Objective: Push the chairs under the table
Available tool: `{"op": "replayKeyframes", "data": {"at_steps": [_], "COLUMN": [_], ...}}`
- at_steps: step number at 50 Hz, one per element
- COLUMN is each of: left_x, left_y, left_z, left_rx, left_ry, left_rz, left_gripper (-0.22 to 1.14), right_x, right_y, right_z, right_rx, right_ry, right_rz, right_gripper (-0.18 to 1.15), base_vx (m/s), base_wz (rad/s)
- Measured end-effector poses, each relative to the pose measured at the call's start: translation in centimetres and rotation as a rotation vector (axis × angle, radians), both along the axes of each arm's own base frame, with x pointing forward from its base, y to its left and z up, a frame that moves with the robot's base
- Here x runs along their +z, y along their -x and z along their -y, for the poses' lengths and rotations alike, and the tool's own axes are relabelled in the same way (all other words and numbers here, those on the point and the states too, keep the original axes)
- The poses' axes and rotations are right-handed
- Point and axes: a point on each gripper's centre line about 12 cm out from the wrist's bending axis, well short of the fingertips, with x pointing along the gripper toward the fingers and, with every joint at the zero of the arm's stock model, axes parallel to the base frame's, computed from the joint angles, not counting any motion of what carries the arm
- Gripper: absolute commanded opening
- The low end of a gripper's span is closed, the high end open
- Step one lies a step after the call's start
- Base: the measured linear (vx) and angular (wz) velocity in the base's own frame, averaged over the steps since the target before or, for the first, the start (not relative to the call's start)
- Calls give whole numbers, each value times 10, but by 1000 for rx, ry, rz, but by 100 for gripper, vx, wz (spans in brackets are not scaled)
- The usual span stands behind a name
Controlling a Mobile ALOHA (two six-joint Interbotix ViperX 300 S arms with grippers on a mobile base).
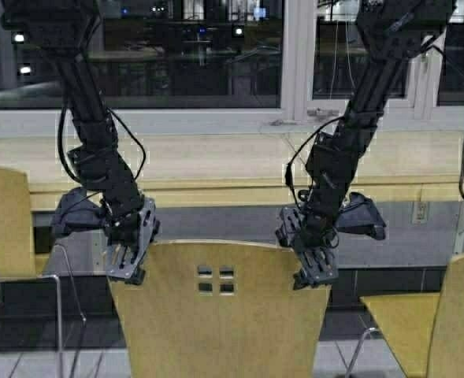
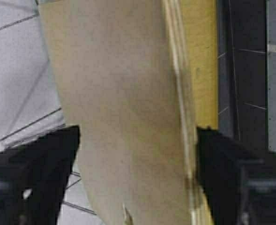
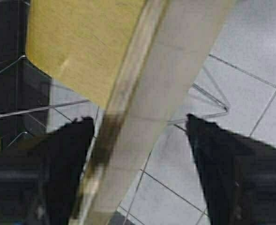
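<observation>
Two grippers straddle the top edge of the middle chair point(image 1: 220, 307), one at each upper corner of its back. The left gripper point(image 1: 129, 256) sits at the 9 o'clock corner, the right gripper point(image 1: 314, 264) at the 3 o'clock corner. In each wrist view the plywood back passes between the dark fingers point(image 2: 48, 164) with a gap showing on at least one side, so both look parted wide around the edge rather than clamped on it; whether any pad touches the wood cannot be told.

The table point(image 1: 232, 169) lies at 12 o'clock from the chair, its long axis running 9 to 3 across the high view, parallel to the chair back. The chair stands clear of the table's front edge, so the push must go straight toward 12 o'clock, both arms sharing it evenly to keep the back square to the table.

Two more chairs are cut off by the frame: one at 9 o'clock point(image 1: 3, 220), one at 4 o'clock point(image 1: 436, 315). The middle chair's seat and legs are hidden behind its back in the high view, so how far it already reaches under the table is hard to judge.
</observation>
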Motion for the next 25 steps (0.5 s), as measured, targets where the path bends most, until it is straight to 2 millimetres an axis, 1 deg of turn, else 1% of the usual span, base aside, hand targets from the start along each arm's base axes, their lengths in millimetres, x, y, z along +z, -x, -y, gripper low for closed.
{"op": "replayKeyframes", "data": {"at_steps": [4,13,16,18,25], "left_x": [1,4,6,6,4], "left_y": [-1,-6,-8,-9,-9], "left_z": [0,1,2,2,2], "left_rx": [1,6,9,13,20], "left_ry": [0,3,9,11,17], "left_rz": [5,24,31,32,31], "left_gripper": [83,43,34,31,31], "right_x": [1,5,5,5,5], "right_y": [-1,-6,-7,-7,-7], "right_z": [0,-1,-1,-1,-1], "right_rx": [0,-11,-14,-15,-17], "right_ry": [1,-10,-12,-13,-12], "right_rz": [6,19,21,20,21], "right_gripper": [80,41,32,30,30], "base_vx": [0,0,0,0,0], "base_wz": [0,0,0,0,0]}}
